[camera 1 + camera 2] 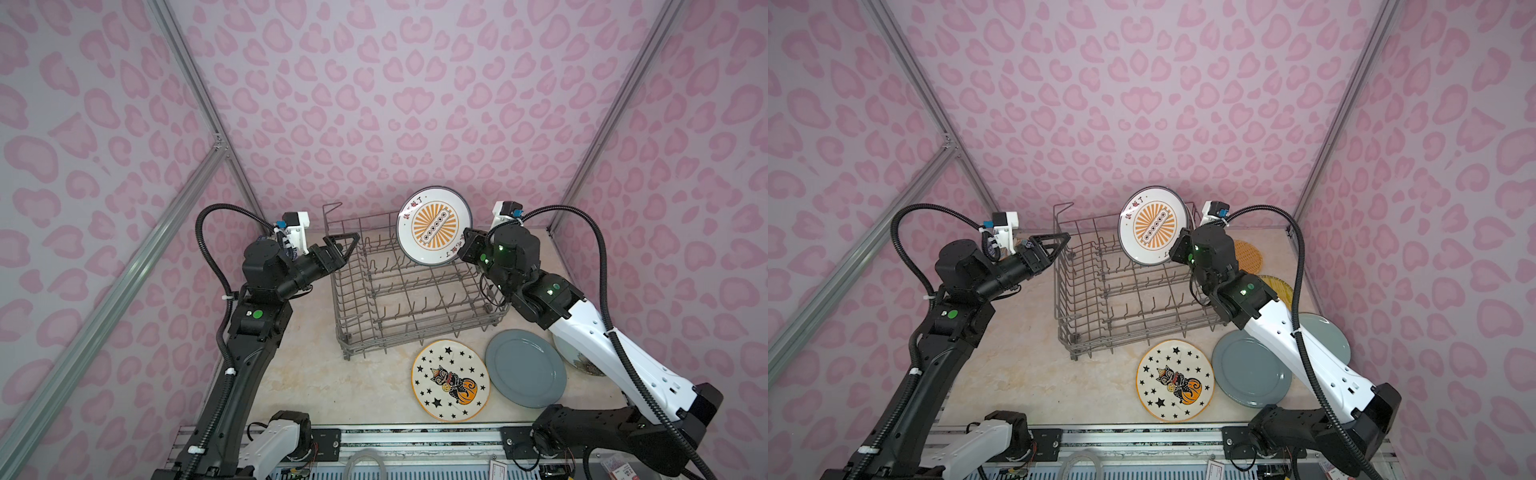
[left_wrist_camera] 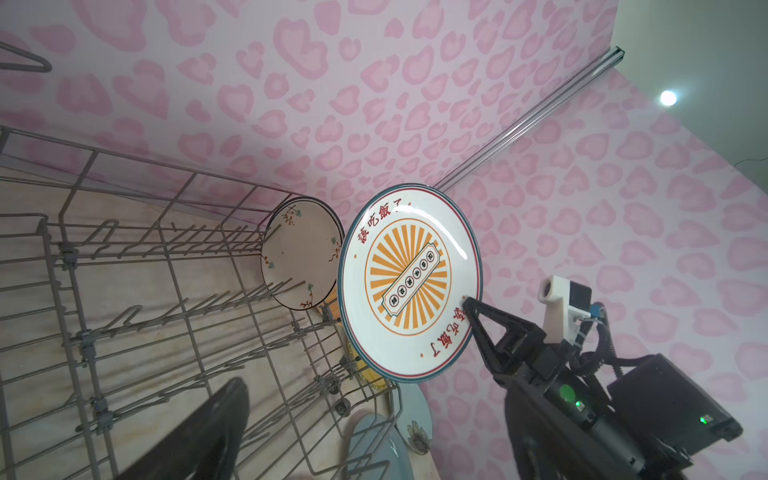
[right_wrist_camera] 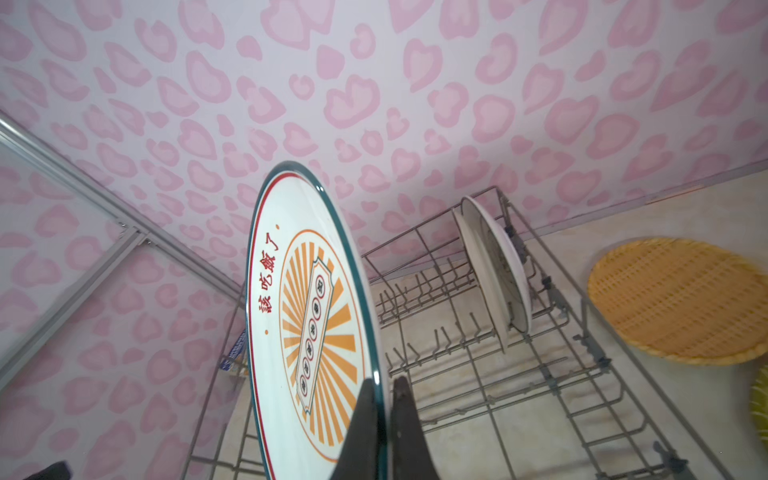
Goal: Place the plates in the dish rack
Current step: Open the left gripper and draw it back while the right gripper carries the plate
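In both top views the dish rack (image 1: 338,299) stands toward the tabletop's far edge. The right gripper (image 1: 466,239) is clenched on the rim of a sunburst plate (image 1: 432,224), held upright above the rack's far right corner. The left gripper (image 1: 351,248) hangs at the rack's left side, jaws spread and empty. A cat plate (image 1: 451,380) and a grey-blue plate (image 1: 525,368) lie flat, just beside each other, near the front edge. In a top view an orange woven plate (image 1: 1250,257) lies right of the rack.

The left wrist view shows a black-rimmed plate (image 2: 301,253) standing among the tines in that corner.

The right wrist view shows both fingers (image 3: 361,424) pinching the sunburst plate's rim.
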